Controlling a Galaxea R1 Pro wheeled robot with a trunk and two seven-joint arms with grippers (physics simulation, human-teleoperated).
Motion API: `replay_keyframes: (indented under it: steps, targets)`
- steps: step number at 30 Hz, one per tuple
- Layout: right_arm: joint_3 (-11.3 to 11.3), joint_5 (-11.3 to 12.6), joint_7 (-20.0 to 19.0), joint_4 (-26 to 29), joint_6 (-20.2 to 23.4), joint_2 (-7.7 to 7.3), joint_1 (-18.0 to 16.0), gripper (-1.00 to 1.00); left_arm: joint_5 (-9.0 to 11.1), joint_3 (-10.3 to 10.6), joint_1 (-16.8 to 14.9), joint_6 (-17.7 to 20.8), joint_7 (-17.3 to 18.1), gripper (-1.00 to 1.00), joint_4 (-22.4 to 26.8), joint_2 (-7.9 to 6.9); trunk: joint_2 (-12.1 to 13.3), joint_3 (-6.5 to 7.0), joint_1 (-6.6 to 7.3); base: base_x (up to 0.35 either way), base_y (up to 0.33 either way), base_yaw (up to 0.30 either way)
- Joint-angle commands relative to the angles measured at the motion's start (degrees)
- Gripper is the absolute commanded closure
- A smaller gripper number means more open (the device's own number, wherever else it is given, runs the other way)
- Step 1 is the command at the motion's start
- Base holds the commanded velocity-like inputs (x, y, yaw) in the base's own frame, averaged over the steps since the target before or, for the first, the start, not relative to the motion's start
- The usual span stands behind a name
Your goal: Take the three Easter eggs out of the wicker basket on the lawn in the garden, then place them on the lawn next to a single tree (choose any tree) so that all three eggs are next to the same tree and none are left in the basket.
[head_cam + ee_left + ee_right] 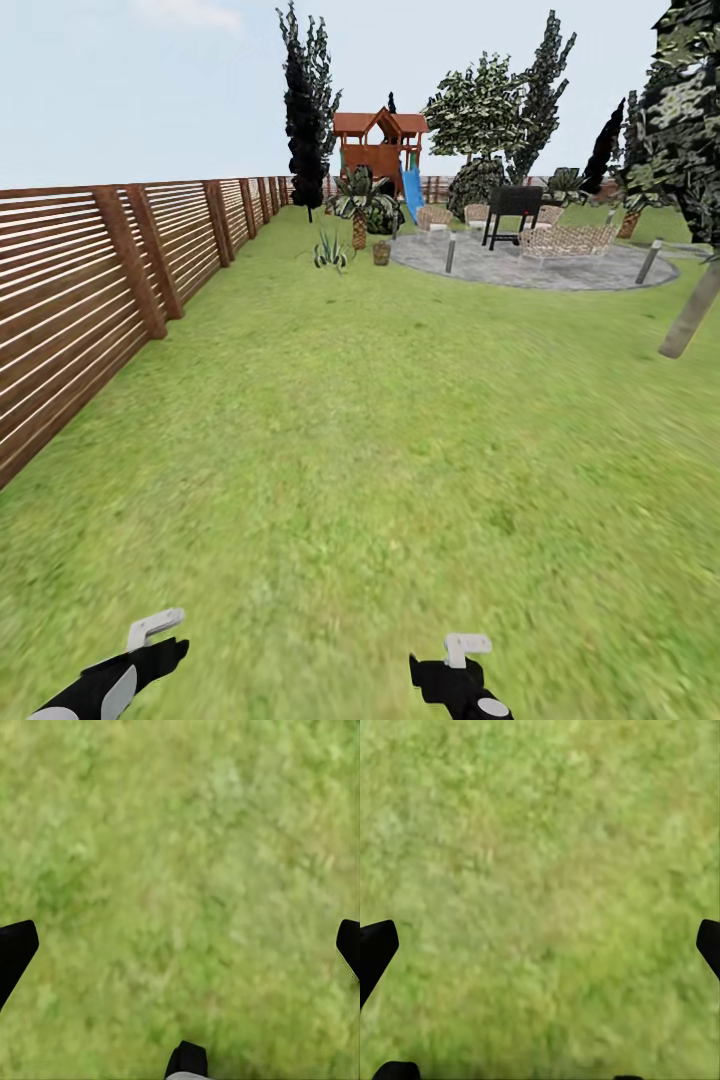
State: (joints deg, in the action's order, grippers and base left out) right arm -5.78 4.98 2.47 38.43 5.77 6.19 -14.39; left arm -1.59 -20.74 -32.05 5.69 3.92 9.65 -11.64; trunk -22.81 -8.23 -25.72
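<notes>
**Head view: lawn approach, basket far ahead**

Head view shows the lawn (380, 440) spreading from the robot to a paved patio (540, 265). A slatted wooden fence (110, 265) borders the lawn left of the patio. A tree (690, 150) with a pale slanted trunk stands right of the patio. A red playhouse (382, 145) rises behind the patio. The wicker basket (381, 252) sits on the grass just beside the patio's left edge; its contents are too small to tell. Left gripper (180, 945) and right gripper (540, 945) hang over bare grass, fingers spread wide apart, holding nothing.
</notes>
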Motion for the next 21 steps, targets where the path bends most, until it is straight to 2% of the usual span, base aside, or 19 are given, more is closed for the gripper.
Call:
replay_keyframes:
  steps: [1, 6, 12, 21]
  targets:
    - [-0.2, 0.5, 0.3, 0.1, 0.3, -0.03, 0.0, -1.00, -0.2, -0.4, 0.0, 0.4, 0.3, -1.00, 0.1, -0.01, -0.1, -0.11, -0.06, 0.282, 0.000, 0.000]
    - [-0.2, 0.5, 0.3, 0.1, 0.3, -0.03, 0.0, -1.00, -0.2, -0.4, 0.0, 0.3, 0.3, -1.00, 0.1, -0.03, -0.1, -0.11, -0.06, 0.282, 0.000, 0.000]
    - [-0.2, 0.5, 0.3, 0.0, 0.3, -0.03, 0.0, -1.00, -0.1, -0.4, 0.0, -1.7, 0.3, -1.00, 0.0, -0.03, -0.1, -0.11, -0.06, 0.296, 0.000, 0.000]
    - [-0.2, 0.5, 0.3, 0.0, 0.3, -0.03, 0.0, -1.00, -0.1, -0.4, 0.0, -2.0, 0.3, -1.00, 0.0, 0.04, -0.1, -0.11, -0.06, 0.308, 0.000, 0.000]
